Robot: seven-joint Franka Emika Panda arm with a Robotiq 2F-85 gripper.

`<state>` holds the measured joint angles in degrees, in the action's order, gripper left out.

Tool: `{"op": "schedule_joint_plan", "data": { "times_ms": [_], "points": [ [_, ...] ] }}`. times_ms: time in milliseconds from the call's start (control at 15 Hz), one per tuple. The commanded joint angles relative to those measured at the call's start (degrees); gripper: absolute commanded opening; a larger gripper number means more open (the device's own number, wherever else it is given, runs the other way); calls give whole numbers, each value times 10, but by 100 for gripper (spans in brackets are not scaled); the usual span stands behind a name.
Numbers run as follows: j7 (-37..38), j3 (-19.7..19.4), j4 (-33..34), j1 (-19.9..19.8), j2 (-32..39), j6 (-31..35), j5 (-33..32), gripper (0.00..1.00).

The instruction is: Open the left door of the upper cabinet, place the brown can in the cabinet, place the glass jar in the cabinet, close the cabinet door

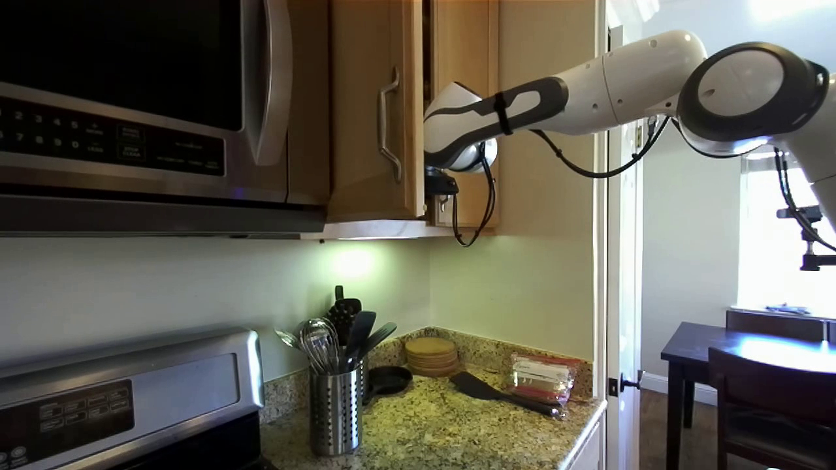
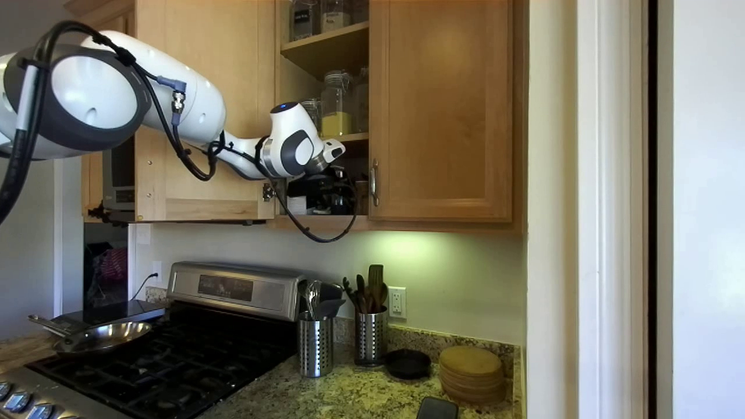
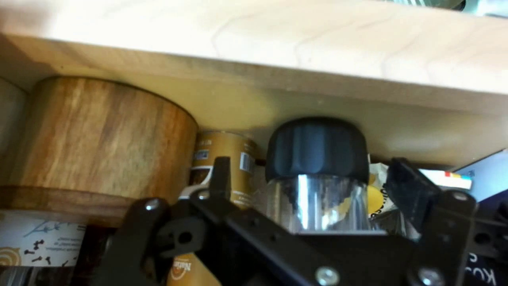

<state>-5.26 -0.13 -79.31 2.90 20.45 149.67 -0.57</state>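
Note:
The left door of the upper cabinet (image 2: pixel 442 226) stands swung out: its inner face (image 2: pixel 244 70) shows in an exterior view, its handle side (image 1: pixel 362 130) in an exterior view. My gripper (image 3: pixel 315 178) is inside, on the bottom level, jaws spread wide. Between its fingers is the glass jar (image 3: pixel 317 202), upright with a black lid, with gaps at either side. The jar's base is hidden behind the gripper. Left of it stands the brown can (image 3: pixel 228 147), partly covered by the left finger. In both exterior views the fingertips are hidden or too small to make out.
A shelf board (image 3: pixel 254 35) runs close above the jar. A round wooden container (image 3: pixel 107 139) stands left of the can; a yellow-and-white package (image 3: pixel 377 194) lies to the right. The right door (image 2: pixel 442 116) is closed. Storage jars (image 2: pixel 336 110) fill upper shelves.

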Motion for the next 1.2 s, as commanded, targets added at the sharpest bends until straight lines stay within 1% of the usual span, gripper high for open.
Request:
{"op": "schedule_joint_plan", "data": {
  "times_ms": [0,200,267,600,867,1133],
  "points": [
    [59,-16,-92,19,-69,6,-51,100],
    [105,-20,-136,27,-109,5,-94,100],
    [134,-20,-149,38,-141,-15,-117,100],
    [209,-3,-225,32,-229,-16,-177,100],
    [226,7,-301,9,-263,-22,-177,100],
    [211,7,-382,-5,-264,-21,-154,100]
  ]
}}
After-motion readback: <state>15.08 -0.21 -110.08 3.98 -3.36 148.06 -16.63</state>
